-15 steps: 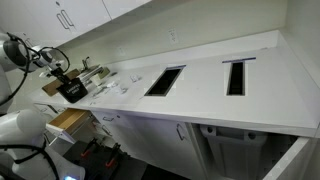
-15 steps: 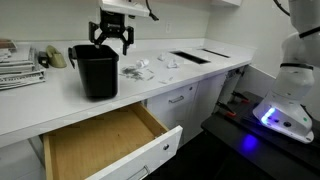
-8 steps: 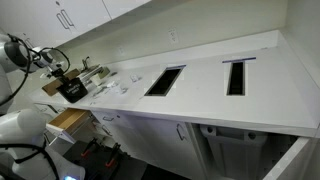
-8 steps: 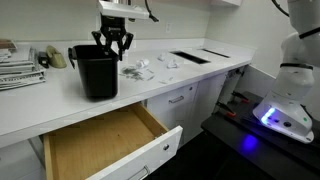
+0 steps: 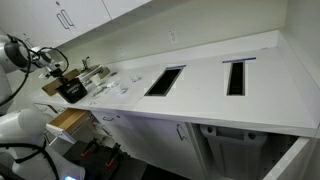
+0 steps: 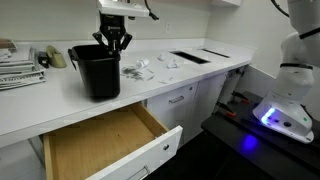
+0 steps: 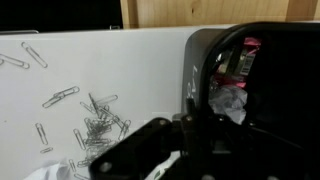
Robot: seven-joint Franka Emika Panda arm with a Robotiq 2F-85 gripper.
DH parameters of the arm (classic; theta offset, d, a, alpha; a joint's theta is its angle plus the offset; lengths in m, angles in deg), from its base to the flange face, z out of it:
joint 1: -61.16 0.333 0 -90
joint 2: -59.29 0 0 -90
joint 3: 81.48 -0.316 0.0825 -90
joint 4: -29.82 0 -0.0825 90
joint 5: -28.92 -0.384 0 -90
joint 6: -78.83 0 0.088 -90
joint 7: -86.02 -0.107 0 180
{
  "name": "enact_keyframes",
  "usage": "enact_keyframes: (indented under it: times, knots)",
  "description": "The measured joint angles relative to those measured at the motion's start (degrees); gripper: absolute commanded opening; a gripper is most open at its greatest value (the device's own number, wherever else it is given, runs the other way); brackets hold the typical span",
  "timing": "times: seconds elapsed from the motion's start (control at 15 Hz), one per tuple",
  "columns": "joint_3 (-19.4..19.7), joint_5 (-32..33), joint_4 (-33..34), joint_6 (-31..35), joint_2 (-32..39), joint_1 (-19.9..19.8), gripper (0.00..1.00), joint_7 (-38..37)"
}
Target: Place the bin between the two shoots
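Observation:
The bin [image 6: 97, 72] is a black bucket standing on the white counter above an open drawer; it also shows at the counter's far end [image 5: 72, 89]. My gripper [image 6: 114, 46] reaches down from above, its fingers pinched together over the bin's rim on the side toward the shoots. In the wrist view the bin [image 7: 270, 80] fills the right side with crumpled trash inside, and my gripper [image 7: 190, 125] sits dark across its rim. The two shoots are rectangular openings in the counter [image 5: 165, 80] [image 5: 236, 76], far from the bin.
A wooden drawer [image 6: 100, 145] stands pulled out under the bin. Paper clips [image 7: 95, 125] and small clutter [image 6: 138, 68] lie on the counter beside the bin. Stacked papers [image 6: 20, 68] lie behind it. A white robot base [image 6: 295, 80] stands on a black platform.
The gripper's fingers have gone from wide open to closed on the bin's rim. The bin has stayed in place.

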Motion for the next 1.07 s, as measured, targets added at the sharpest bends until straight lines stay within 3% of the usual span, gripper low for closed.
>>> enact_keyframes:
  times: [0.6,1.07]
  knots:
    - [-0.08,-0.01,-1.57,0.15,-5.14,-0.17,0.02,-2.5]
    - [1.96,-0.24,-17.63,1.2,-21.18,-2.25,0.02,-17.71]
